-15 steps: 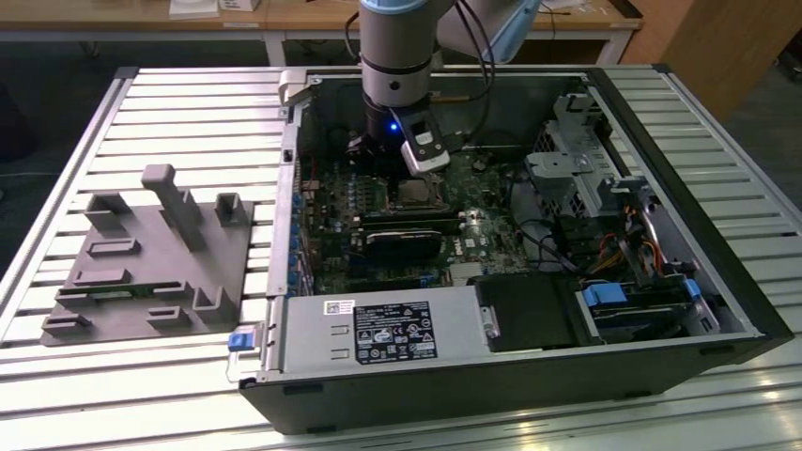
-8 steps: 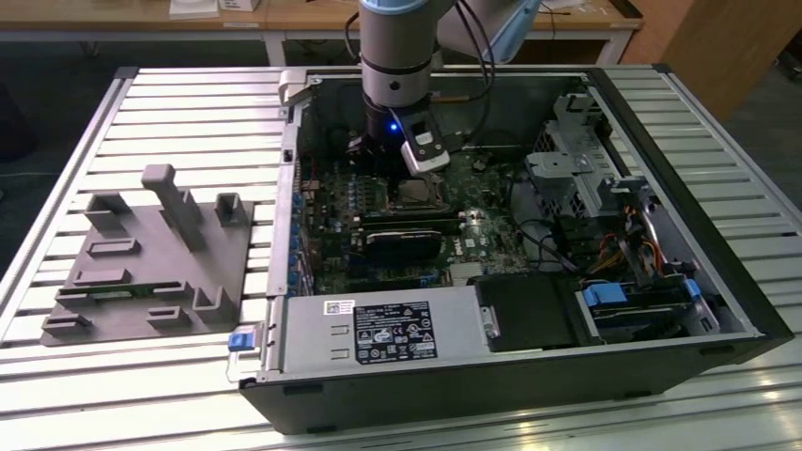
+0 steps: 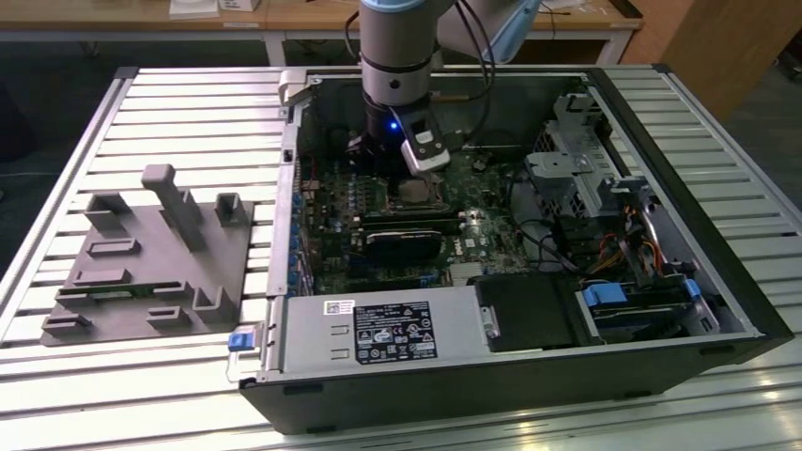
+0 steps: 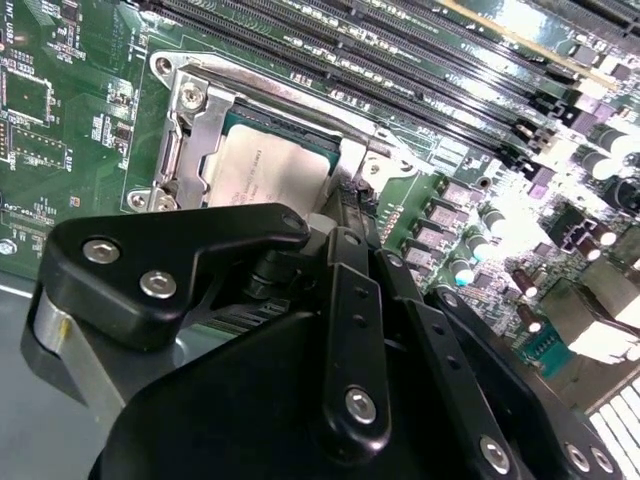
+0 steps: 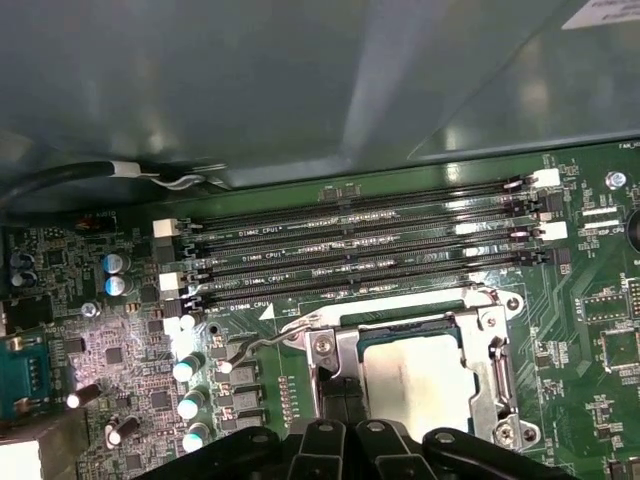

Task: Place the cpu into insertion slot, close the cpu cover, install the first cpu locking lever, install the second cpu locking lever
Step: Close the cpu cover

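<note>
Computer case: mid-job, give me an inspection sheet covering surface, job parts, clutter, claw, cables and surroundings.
Surface: slatted metal table, bearing the open computer case.
Job's things: cpu sits in the insertion slot; cpu cover lies down around it; thin locking lever juts beside, latching unclear.
Clutter: grey fixture plate at the exterior view's left.
Claw: claw poised at the socket's edge.
Cables: orange wires inside the case; black cable by the memory slots.
Surroundings: wooden desks behind.

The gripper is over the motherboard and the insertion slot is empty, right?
No. The insertion slot is not empty: the cpu lies in it, as both wrist views show. The gripper is over the motherboard.
</note>
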